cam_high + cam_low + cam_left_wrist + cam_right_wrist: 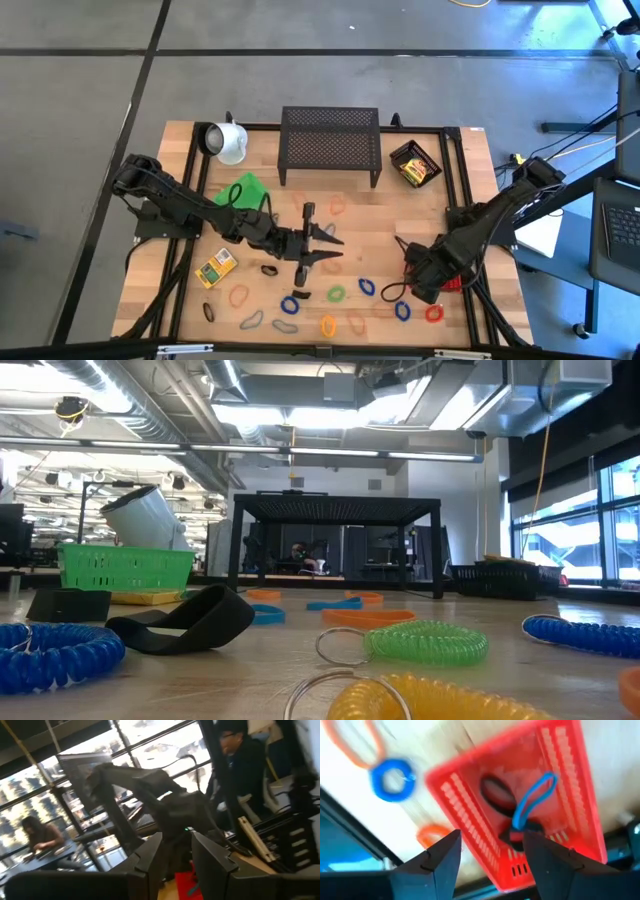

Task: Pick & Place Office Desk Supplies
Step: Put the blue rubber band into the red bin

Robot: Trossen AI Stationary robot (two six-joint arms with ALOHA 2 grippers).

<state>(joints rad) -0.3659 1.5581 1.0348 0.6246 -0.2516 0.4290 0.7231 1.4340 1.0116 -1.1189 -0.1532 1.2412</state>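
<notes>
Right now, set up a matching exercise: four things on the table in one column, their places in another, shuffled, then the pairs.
Things:
1. white mug
2. black shelf
3. red basket
4. black basket

Places:
A. under the right gripper, with a blue loop inside
B. back middle of the table
C. on its side at the back left corner
D. right of the shelf, with a yellow box inside

Pairs: 1-C, 2-B, 3-A, 4-D
</notes>
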